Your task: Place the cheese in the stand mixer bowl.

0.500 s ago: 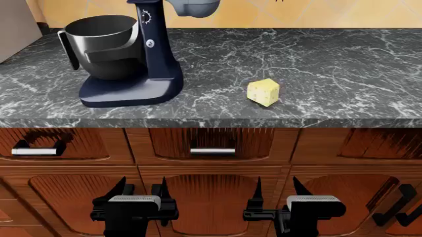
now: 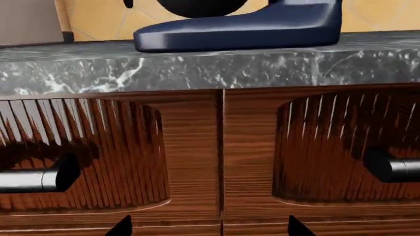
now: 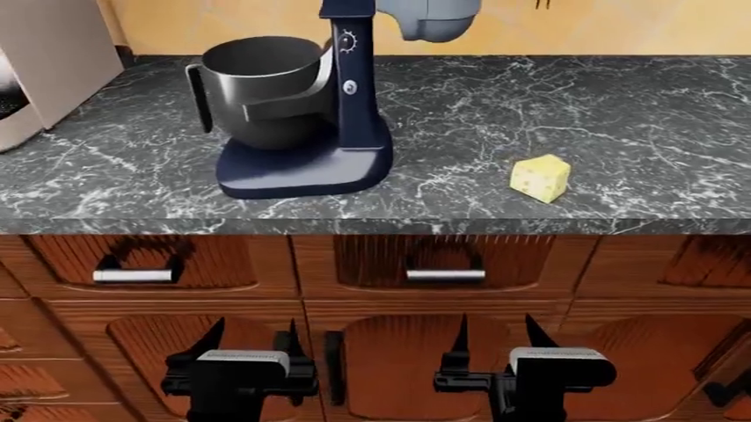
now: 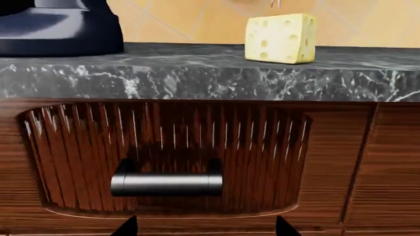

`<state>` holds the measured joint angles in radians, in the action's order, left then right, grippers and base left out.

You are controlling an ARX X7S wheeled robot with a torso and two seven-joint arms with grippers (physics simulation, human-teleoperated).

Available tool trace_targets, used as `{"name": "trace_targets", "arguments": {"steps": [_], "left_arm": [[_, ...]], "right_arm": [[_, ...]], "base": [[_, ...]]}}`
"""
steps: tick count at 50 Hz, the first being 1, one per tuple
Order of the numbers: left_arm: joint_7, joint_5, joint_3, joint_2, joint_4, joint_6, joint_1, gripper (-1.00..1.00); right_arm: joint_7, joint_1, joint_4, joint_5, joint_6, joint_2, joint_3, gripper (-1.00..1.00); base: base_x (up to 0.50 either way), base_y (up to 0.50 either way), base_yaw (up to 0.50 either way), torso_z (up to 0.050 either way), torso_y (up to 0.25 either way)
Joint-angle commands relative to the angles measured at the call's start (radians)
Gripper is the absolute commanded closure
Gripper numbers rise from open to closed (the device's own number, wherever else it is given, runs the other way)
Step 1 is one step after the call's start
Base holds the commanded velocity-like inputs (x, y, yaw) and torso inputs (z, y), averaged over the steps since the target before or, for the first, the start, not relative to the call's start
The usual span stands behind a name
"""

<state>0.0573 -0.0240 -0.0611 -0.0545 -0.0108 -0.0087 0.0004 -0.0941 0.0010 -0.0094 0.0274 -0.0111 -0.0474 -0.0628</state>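
The cheese [image 3: 541,178], a small pale-yellow wedge with round holes, lies on the dark marble counter [image 3: 610,114] near its front edge, right of the mixer; it also shows in the right wrist view [image 4: 281,38]. The dark grey stand mixer bowl [image 3: 260,88] with a side handle sits on the navy-blue stand mixer [image 3: 308,167] at the left. Both grippers hang low in front of the drawers, well below the counter. My left gripper [image 3: 250,338] is open and empty. My right gripper [image 3: 493,334] is open and empty, below and left of the cheese.
Wooden drawers with metal bar handles [image 3: 445,274] run under the counter. A light grey appliance [image 3: 53,61] stands at the far left of the counter. The mixer's grey head [image 3: 428,18] overhangs behind. A yellow tiled wall backs the counter.
The head view has shifted left, so the mixer, bowl and cheese now sit further right in the picture and the light grey appliance has come into view. Both grippers look unchanged.
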Motion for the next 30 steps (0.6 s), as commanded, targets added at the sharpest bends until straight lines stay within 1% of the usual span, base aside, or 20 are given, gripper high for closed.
{"name": "trace_targets", "arguments": {"steps": [1,11,14,15,19,20,22,30], "left_arm": [[0.022,-0.019,-0.013,-0.025,0.033,-0.019,0.011,-1.00],[0.034,-0.032,-0.024,-0.036,0.034,-0.032,0.004,-1.00],[0.034,-0.041,-0.028,-0.041,0.044,-0.046,0.001,-1.00],[0.035,-0.038,-0.035,-0.042,0.047,-0.056,-0.004,-1.00],[0.041,-0.041,-0.038,-0.048,0.049,-0.056,-0.003,-1.00],[0.031,-0.050,-0.044,-0.044,0.025,-0.013,0.005,-1.00],[0.037,-0.047,-0.047,-0.046,0.023,-0.011,0.004,-1.00],[0.050,-0.047,-0.060,-0.055,0.033,-0.025,-0.003,-1.00]], "right_arm": [[-0.035,0.001,-0.008,0.007,-0.007,-0.017,-0.029,-1.00],[-0.045,0.001,-0.006,0.022,-0.001,-0.031,-0.046,-1.00],[-0.049,-0.011,-0.019,0.031,0.021,-0.035,-0.045,-1.00],[0.007,-0.011,-0.039,0.100,-0.016,-0.048,-0.044,-1.00],[-0.021,-0.009,-0.038,0.082,-0.009,-0.050,-0.046,-1.00],[-0.031,-0.004,0.008,0.086,0.013,-0.044,-0.036,-1.00],[-0.043,-0.001,0.019,0.073,0.019,-0.046,-0.042,-1.00],[-0.050,-0.003,-0.006,0.084,0.010,-0.057,-0.054,-1.00]], "base": [[0.00,0.50,0.00,0.050,0.000],[0.01,0.49,0.00,0.050,0.000],[0.00,0.00,0.00,0.050,0.000],[0.00,-0.50,0.00,0.050,0.000],[0.00,-0.50,0.00,0.050,0.000],[0.00,-0.50,0.00,0.000,0.000],[0.00,-0.29,0.00,0.000,0.000],[0.00,0.00,0.00,0.000,0.000]]}}
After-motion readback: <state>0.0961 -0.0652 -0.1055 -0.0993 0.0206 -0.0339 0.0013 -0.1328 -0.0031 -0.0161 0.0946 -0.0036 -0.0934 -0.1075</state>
